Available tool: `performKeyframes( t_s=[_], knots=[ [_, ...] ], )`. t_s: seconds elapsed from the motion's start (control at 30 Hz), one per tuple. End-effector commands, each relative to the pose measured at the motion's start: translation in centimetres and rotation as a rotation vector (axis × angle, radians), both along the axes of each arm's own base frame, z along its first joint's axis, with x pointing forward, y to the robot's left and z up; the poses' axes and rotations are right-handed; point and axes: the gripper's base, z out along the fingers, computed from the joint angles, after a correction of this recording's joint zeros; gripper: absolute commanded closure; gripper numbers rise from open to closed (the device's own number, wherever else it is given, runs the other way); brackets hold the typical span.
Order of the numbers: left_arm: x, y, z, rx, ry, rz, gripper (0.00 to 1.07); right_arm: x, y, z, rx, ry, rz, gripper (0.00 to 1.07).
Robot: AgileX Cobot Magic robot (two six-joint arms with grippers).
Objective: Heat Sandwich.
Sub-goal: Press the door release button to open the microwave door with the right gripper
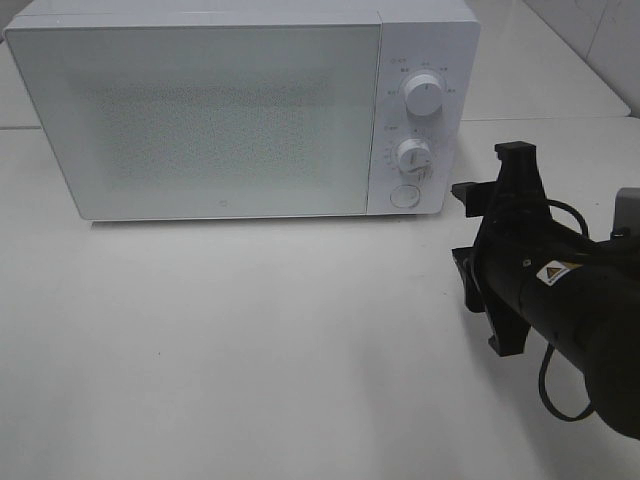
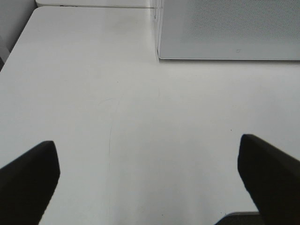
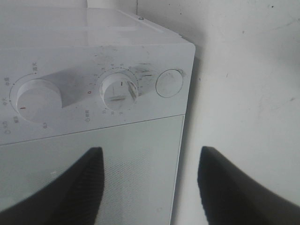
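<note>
A white microwave (image 1: 220, 110) stands with its door (image 1: 200, 120) shut flush at the back of a white table (image 1: 250, 350), seen from the high camera. The sandwich appears in none of the three views, so neither its place, its long axis nor the way it points can be told.

The right gripper (image 1: 462, 232), black and carried on a thick black arm (image 1: 590, 320) that enters from the right edge, hangs just beside the oven's control panel (image 1: 420, 120), at the height of the round button (image 1: 404, 196) in the panel's bottom corner. Its fingers (image 3: 79, 187) stand apart with nothing between them. They point toward the microwave's front right corner and are not touching it. The wrist camera shows the oven turned on its side, so the gripper is rolled over; the lower dial (image 1: 412, 155) and the upper dial (image 1: 424, 97) sit ahead of the fingertips. A dark cable (image 1: 548, 385) loops under the arm.

The left gripper (image 2: 145, 140) lies outside the high camera's frame. Its own wrist camera shows both fingers (image 2: 28, 178) spread wide above bare tabletop, holding nothing, with the microwave's lower front corner well ahead of them.
</note>
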Motion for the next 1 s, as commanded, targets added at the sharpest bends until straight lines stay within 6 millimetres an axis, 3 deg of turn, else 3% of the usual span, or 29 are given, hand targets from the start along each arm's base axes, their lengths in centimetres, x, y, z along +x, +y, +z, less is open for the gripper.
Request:
performKeyframes(
  t_s=[0.03,0.07,0.17,0.2,0.23,0.3,0.67,1.0],
  knots=[
    [-0.3,-0.1,0.0,-0.008,-0.028,-0.003,0.09,0.0,0.2,0.1,0.048,0.009,-0.007,0.57],
    [-0.3,-0.1,0.0,-0.008,-0.028,-0.003,0.09,0.0,0.2,0.1,0.055,0.01,-0.009,0.68],
    [-0.3,-0.1,0.0,-0.008,-0.028,-0.003,0.09,0.0,0.2,0.1,0.056,0.011,-0.013,0.86],
    [-0.3,-0.1,0.0,-0.008,-0.028,-0.003,0.09,0.0,0.2,0.1,0.056,0.011,-0.013,0.86],
    [-0.3,-0.1,0.0,-0.008,-0.028,-0.003,0.09,0.0,0.2,0.0,0.053,0.019,-0.013,0.98],
    [-0.3,-0.1,0.0,-0.008,-0.028,-0.003,0.09,0.0,0.2,-0.1,0.053,0.027,-0.01,1.07],
    [-0.3,-0.1,0.0,-0.008,-0.028,-0.003,0.09,0.0,0.1,-0.2,0.056,0.043,-0.019,1.07],
    [-0.3,-0.1,0.0,-0.008,-0.028,-0.003,0.09,0.4,0.5,-2.6,0.051,0.105,-0.051,1.07]
  ],
)
